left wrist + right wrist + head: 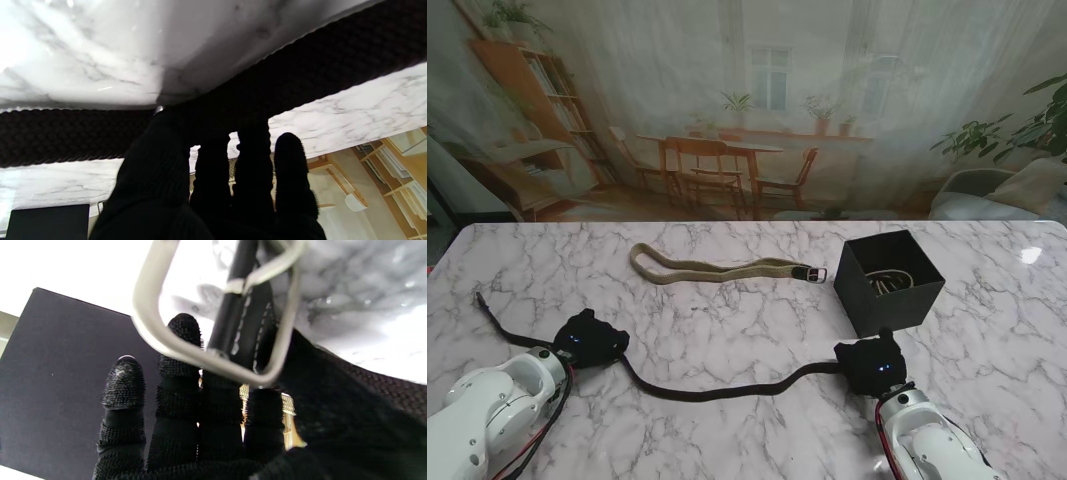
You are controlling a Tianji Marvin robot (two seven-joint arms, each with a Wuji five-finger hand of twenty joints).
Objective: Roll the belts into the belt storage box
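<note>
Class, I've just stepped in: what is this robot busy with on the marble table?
Both hands are on a dark braided belt stretched across the near side of the table. The left hand presses on the strap partway along; the right hand is at the buckle end. A tan belt lies untouched farther away, left of the black storage box, which already holds something coiled.

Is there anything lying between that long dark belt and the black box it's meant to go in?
Nothing visible does. The dark woven belt ends at the right hand, and the black square storage box stands just beyond it.
</note>
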